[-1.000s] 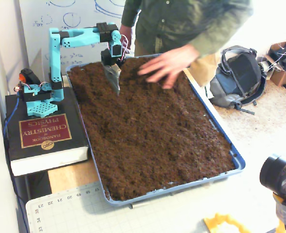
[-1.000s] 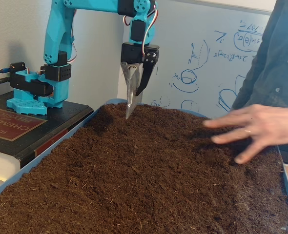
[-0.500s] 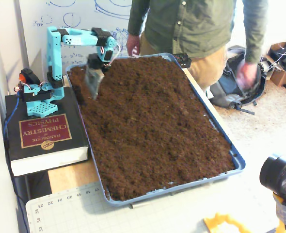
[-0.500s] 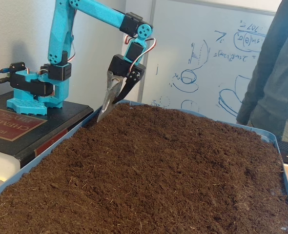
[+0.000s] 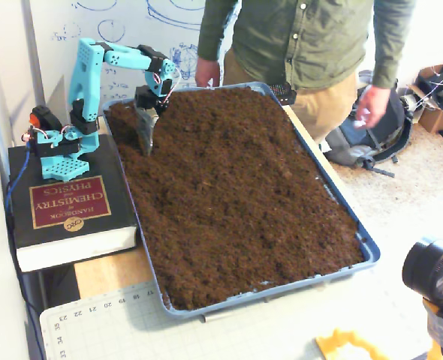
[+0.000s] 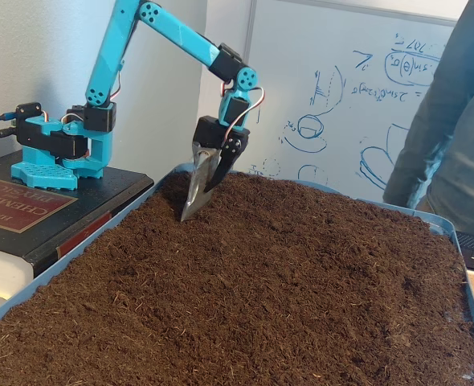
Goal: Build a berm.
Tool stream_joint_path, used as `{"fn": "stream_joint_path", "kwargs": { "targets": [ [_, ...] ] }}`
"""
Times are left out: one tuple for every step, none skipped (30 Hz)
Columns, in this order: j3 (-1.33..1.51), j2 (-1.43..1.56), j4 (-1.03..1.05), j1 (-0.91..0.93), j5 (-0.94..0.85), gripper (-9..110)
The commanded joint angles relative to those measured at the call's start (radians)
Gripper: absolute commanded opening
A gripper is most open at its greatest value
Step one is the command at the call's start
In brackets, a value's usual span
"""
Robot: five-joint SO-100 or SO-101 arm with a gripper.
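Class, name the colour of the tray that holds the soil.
Blue; the tray rim shows best in the higher fixed view.

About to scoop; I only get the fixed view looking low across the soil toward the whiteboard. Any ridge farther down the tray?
Observer: None. In a fixed view the soil lies roughly flat right to the near rim of the tray.
Operator: Person's hands clear?
Observer: Yes. One hand is by the far rim, the other hand off to the side.
Operator: What's past the near rim?
Observer: A gridded mat.
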Motion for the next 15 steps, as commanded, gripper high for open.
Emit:
{"fn": "stream_joint_path", "kwargs": {
  "targets": [
    [-0.008, -0.008, -0.018, -0.005, 0.008, 1],
    [-0.008, -0.023, -0.025, -0.005, 0.008, 1],
    [-0.009, -0.037, -0.026, -0.005, 0.008, 1],
    [-0.014, -0.054, -0.026, -0.005, 0.008, 1],
    [-0.021, -0.067, -0.028, -0.005, 0.008, 1],
    [-0.025, -0.077, -0.028, -0.005, 0.008, 1],
    [-0.026, -0.083, -0.028, -0.005, 0.008, 1],
    [-0.028, -0.087, -0.029, -0.005, 0.006, 1],
    [-0.038, -0.087, -0.029, -0.005, 0.006, 1],
    [-0.055, -0.091, -0.029, -0.003, 0.006, 1],
    [-0.078, -0.1, -0.029, 0.0, 0.006, 1],
    [-0.104, -0.104, -0.029, 0.002, 0.003, 1],
    [-0.13, -0.112, -0.029, 0.003, -0.002, 1],
    [-0.155, -0.129, -0.029, 0.005, -0.006, 1],
    [-0.179, -0.152, -0.029, 0.006, -0.008, 1]
  ]
}}
